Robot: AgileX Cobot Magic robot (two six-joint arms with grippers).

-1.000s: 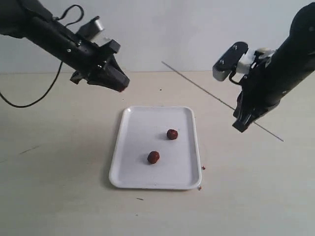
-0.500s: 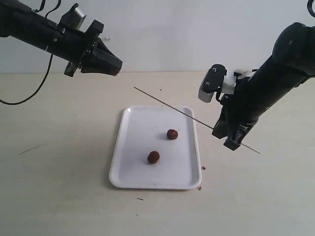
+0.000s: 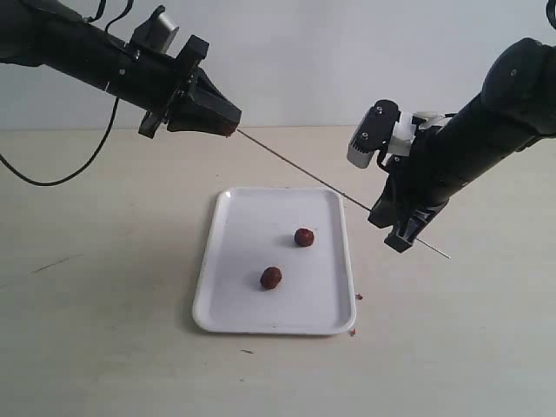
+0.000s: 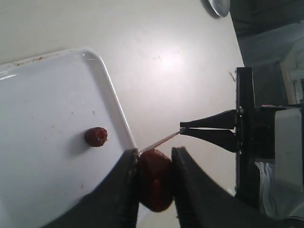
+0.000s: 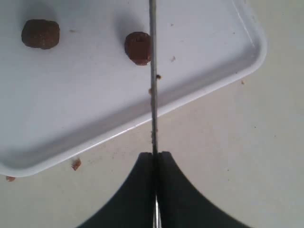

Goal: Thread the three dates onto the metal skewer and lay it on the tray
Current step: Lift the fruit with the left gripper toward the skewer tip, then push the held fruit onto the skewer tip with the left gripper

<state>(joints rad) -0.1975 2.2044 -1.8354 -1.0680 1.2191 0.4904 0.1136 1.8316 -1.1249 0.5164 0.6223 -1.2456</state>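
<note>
Left wrist view: date [image 4: 154, 183] in tool [image 4: 154, 152]

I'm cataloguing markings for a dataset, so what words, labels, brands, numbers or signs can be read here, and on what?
None can be read in any view.
Flat white rectangular plastic tray: blank.
Thin straight grey metal skewer: unmarked.
Small wrinkled dark red-brown dates: unmarked.
Grey-and-white camera housing on the right arm: nothing legible.
</note>
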